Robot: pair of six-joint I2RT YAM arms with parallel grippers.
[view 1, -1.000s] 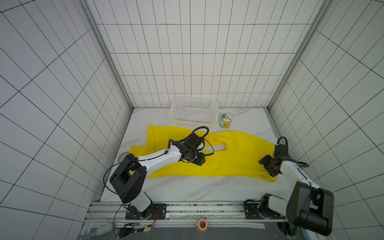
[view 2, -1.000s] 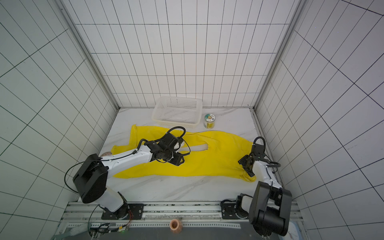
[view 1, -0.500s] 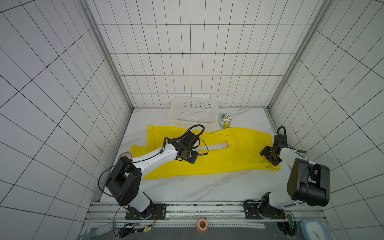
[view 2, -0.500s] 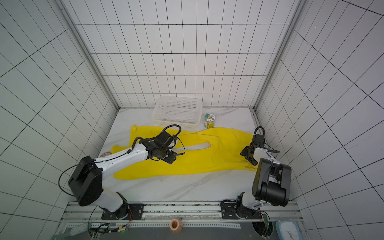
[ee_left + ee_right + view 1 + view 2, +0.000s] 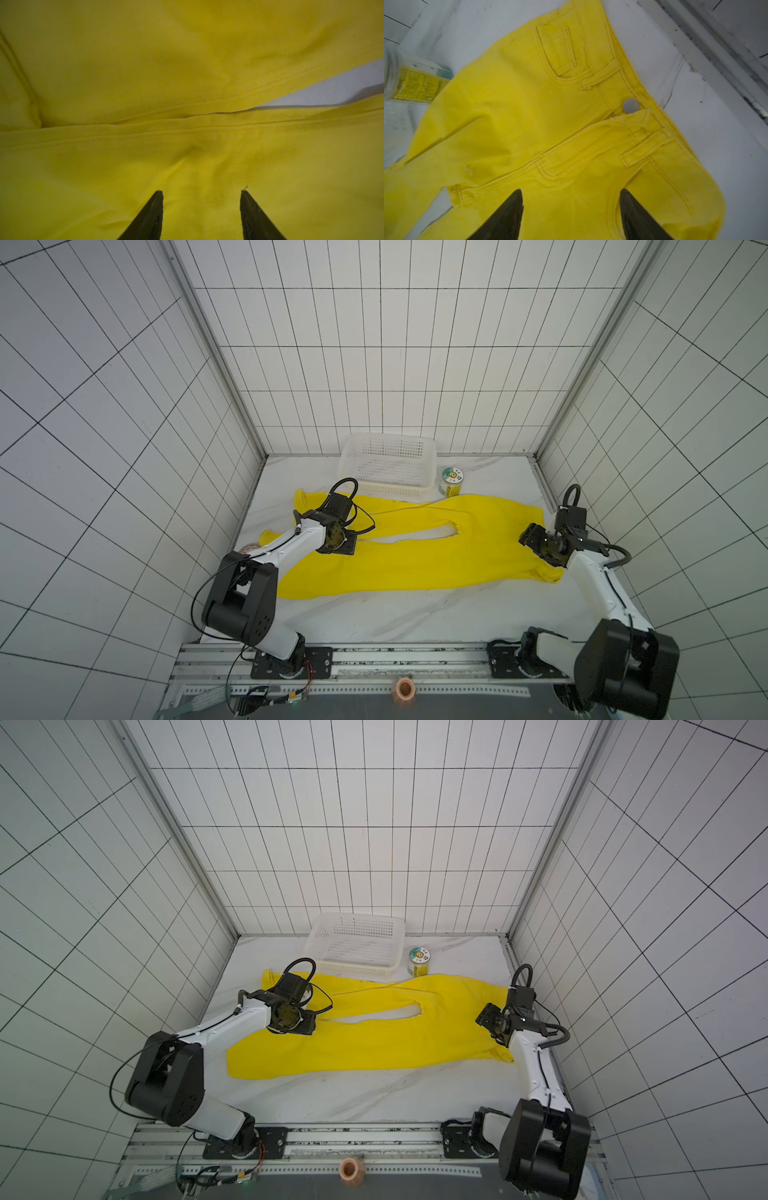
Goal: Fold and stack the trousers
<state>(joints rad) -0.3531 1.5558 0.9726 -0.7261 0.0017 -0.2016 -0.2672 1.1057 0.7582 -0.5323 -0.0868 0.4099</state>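
The yellow trousers (image 5: 415, 568) (image 5: 374, 1048) lie spread flat across the table, waist to the right and legs to the left. A narrow gap of table shows between the legs. My left gripper (image 5: 343, 547) (image 5: 297, 1023) (image 5: 201, 192) points down over the near leg beside the inner seams. It is open, with only flat cloth (image 5: 187, 72) between its fingers. My right gripper (image 5: 530, 537) (image 5: 484, 1017) (image 5: 571, 191) stands open over the waist part (image 5: 529, 114), short of the round waist button (image 5: 630, 106). It holds nothing.
A white perforated basket (image 5: 390, 489) (image 5: 353, 968) stands at the back, touching the far leg's edge. A small can (image 5: 451, 482) (image 5: 418, 962) (image 5: 415, 85) stands right of it. A tape roll (image 5: 250, 549) lies by the left wall. The right wall rail runs close to the waistband.
My left gripper has moved left along the legs. My right gripper has moved back and up over the waist, and its jaws have opened wider.
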